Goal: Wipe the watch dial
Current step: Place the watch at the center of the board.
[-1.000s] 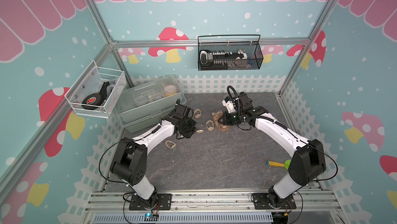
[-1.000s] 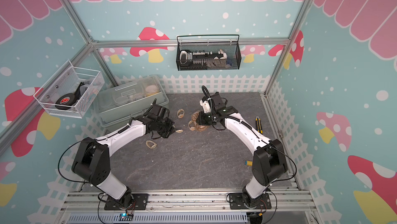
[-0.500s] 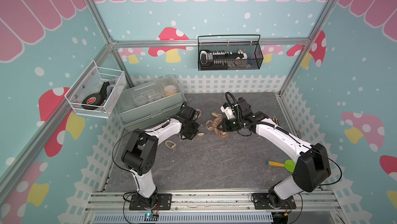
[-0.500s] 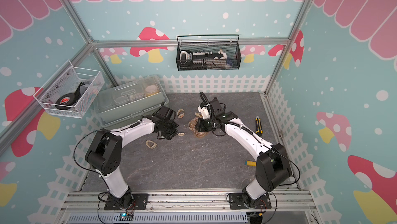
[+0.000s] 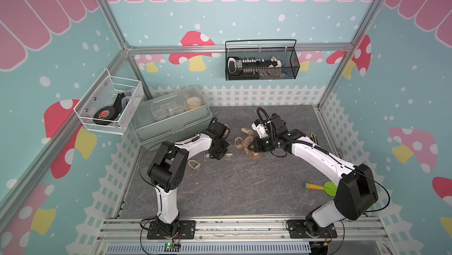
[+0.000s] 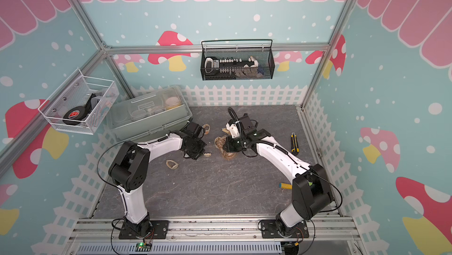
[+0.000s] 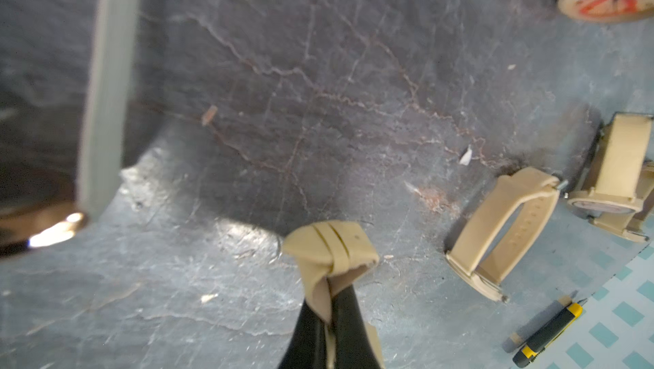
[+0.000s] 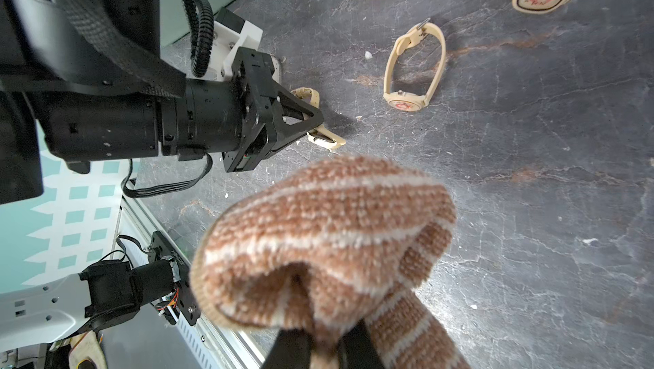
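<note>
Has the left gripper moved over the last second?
Yes. In a top view the left gripper, shut on a watch, has shifted away from the lidded storage box, toward the middle of the table.

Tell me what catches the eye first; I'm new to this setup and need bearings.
A striped brown cloth bunched in the shut right gripper fills the right wrist view, mid-table. Facing it, the left gripper pinches a beige watch by its strap; other beige watches lie scattered nearby on the dark table.
</note>
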Robot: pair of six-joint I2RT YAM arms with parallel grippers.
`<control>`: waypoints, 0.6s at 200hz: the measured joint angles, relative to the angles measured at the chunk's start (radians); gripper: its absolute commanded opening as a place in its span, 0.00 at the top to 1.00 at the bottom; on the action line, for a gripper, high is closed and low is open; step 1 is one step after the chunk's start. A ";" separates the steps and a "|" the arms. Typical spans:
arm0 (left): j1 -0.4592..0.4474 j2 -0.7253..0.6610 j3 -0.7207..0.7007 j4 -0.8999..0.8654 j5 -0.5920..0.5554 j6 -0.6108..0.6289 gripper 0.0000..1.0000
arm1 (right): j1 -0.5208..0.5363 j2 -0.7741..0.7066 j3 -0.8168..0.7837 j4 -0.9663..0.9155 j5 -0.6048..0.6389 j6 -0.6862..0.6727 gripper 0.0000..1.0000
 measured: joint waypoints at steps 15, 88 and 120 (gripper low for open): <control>-0.003 0.011 0.013 -0.006 -0.006 0.005 1.00 | 0.000 -0.001 -0.011 0.004 0.000 0.000 1.00; -0.013 0.036 0.039 -0.044 -0.030 0.040 0.75 | 0.000 -0.023 -0.029 0.009 0.000 -0.003 1.00; -0.013 0.036 0.040 -0.048 -0.040 0.049 0.64 | 0.000 -0.024 -0.029 0.008 0.000 -0.004 1.00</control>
